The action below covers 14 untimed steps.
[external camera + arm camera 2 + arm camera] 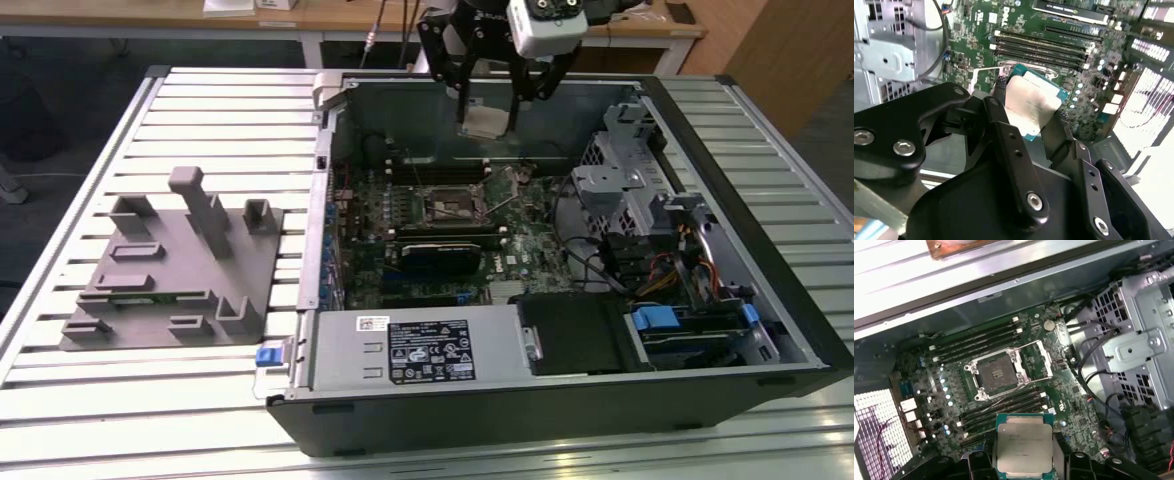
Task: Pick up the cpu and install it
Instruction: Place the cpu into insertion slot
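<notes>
The cpu (1024, 447) is hanging near the open socket (996, 372), your pincer (1025, 461) clamping its edges, probably to keep its faces clear for seating.

Bright, even indoor light falls from above on the ribbed silver aluminium table (80, 400) in the exterior view. Soft shadow gathers inside the open black metal computer case (534, 420). In the second wrist view the white perforated vent panel (1149, 100) burns out to glare. There the near black gripper fingers (1009, 145) look fairly sharp, and a hazy sheen lies on the silver-topped square cpu (1031, 107). In the first wrist view the vent panel (876, 425) glows pinkish white and the table slats (904, 270) bleach pale.
</notes>
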Motion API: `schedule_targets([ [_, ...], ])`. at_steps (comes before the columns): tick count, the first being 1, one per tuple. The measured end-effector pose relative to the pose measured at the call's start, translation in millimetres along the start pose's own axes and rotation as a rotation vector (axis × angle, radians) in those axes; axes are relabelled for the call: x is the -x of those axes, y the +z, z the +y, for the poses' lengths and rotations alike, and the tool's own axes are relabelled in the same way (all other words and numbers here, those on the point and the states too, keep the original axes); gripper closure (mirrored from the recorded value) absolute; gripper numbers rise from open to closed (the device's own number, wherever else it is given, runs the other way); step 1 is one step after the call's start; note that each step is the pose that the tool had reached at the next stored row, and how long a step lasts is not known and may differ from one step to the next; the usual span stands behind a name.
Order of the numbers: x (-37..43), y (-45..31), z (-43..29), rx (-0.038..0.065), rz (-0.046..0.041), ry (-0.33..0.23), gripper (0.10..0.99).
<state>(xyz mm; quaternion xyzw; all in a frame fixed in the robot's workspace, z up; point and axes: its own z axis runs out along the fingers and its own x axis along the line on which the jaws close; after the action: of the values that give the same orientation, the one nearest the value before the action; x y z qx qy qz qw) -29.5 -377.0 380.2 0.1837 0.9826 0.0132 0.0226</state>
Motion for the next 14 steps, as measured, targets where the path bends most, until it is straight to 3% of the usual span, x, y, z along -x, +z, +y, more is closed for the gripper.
schedule_targets([
  [14, -0.1, 2.9, -0.1, -0.010, -0.0096, 0.254, 0.553],
])
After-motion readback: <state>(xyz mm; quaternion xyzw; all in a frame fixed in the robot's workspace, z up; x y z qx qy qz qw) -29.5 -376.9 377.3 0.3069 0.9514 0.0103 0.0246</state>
